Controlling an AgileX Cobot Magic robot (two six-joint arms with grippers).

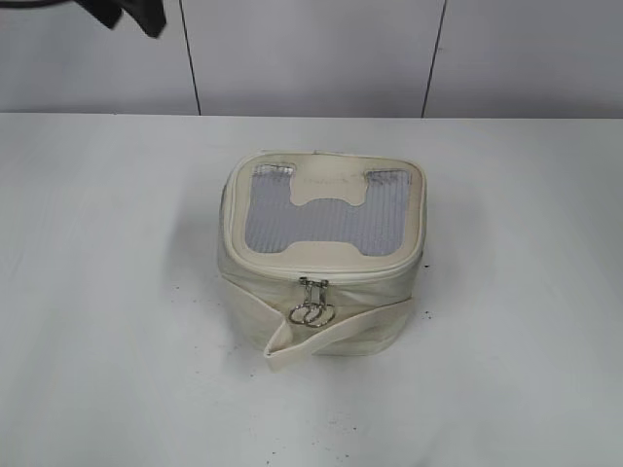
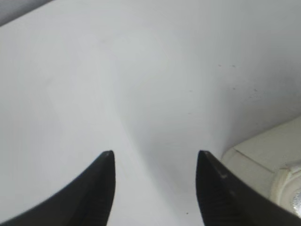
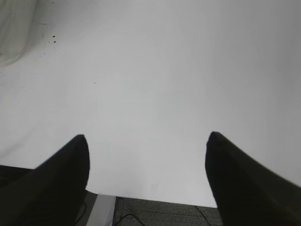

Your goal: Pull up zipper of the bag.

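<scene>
The cream-white boxy bag (image 1: 321,258) stands in the middle of the white table, its cream top with the grey ribbed H-shaped patch facing up. The zipper (image 1: 311,302) shows as two silver pulls with round rings hanging side by side at the front of the lid rim, above the wide strap. My left gripper (image 2: 155,155) is open and empty over bare table, with a corner of the bag (image 2: 263,155) just right of its right finger. My right gripper (image 3: 146,139) is open and empty above the table's edge. Only my left gripper's jaws show in the exterior view.
A dark part of an arm (image 1: 127,15) shows at the top left of the exterior view. The white table (image 1: 107,292) stretches round the bag. In the right wrist view the table's edge (image 3: 155,200) and grey floor with a cable lie below the fingers.
</scene>
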